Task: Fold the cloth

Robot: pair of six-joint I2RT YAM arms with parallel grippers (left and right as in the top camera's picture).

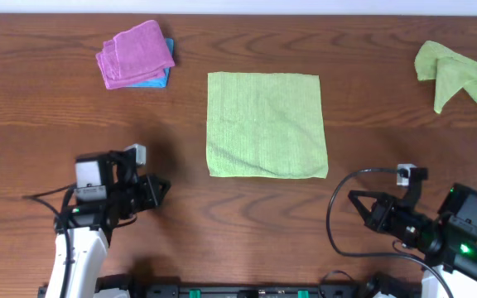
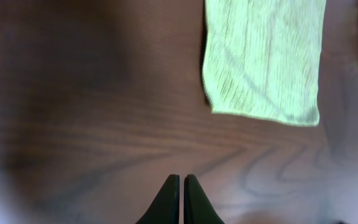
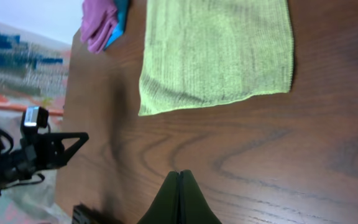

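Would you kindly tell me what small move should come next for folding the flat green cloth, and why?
The cloth lies flat and unfolded; the left end effector and right end effector sit shut, empty and short of its near edge. So I would probably open both and ease them toward its near corners.

light: even, soft shadows | overhead: sharp | wrist views: blurred edges
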